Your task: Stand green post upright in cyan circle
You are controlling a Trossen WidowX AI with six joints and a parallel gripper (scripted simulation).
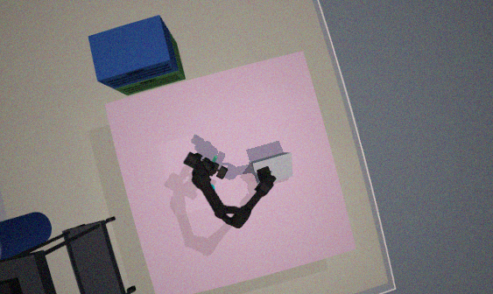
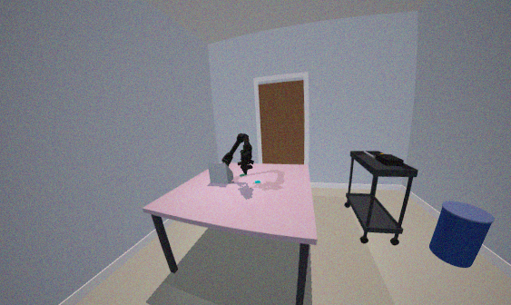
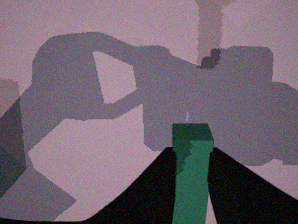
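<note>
The green post (image 1: 214, 158) (image 2: 242, 175) (image 3: 193, 180) is between the fingertips of my gripper (image 2: 245, 172) (image 3: 190, 156), which is shut on it. In the wrist view one end of the post faces up the picture, and its length runs down out of the frame. In the exterior view the post looks roughly level and raised above the table; its exact tilt is too small to tell. The cyan circle (image 1: 213, 186) (image 2: 258, 182) lies flat on the table, off to one side of the gripper. The arm partly hides it in the top view, and it is not in the wrist view.
A pale grey box (image 1: 278, 167) (image 2: 219, 174) stands beside the arm's base on the pink table (image 1: 292, 109) (image 2: 275, 218). Shadows of the arm fall across the tabletop. A black cart (image 2: 384, 168) and a blue bin (image 2: 461, 236) stand on the floor away from the table.
</note>
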